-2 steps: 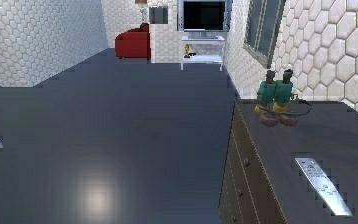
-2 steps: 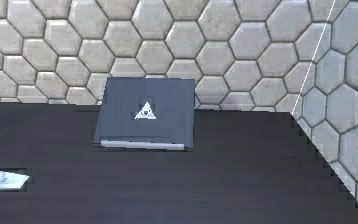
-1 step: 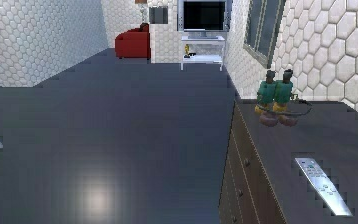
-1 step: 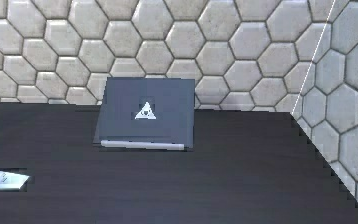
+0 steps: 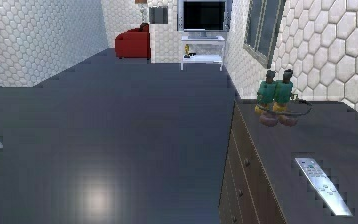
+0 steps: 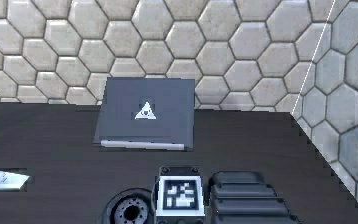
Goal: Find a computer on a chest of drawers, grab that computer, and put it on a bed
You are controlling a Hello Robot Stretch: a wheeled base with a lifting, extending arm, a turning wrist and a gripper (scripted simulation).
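No letters or numbers can be read anywhere. The one sign is a white triangular emblem (image 6: 145, 111) with a dark mark inside it, at the middle of the closed grey computer (image 6: 145, 122) lid. At five o'clock from it, a white square (image 6: 183, 194) bears a black blocky pattern, not writing. The marks on the grey remote (image 5: 322, 185) are too small to read.

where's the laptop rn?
Arm side view, just left of centre: the grey laptop sits on the dark chest top, by the hex-tiled wall.
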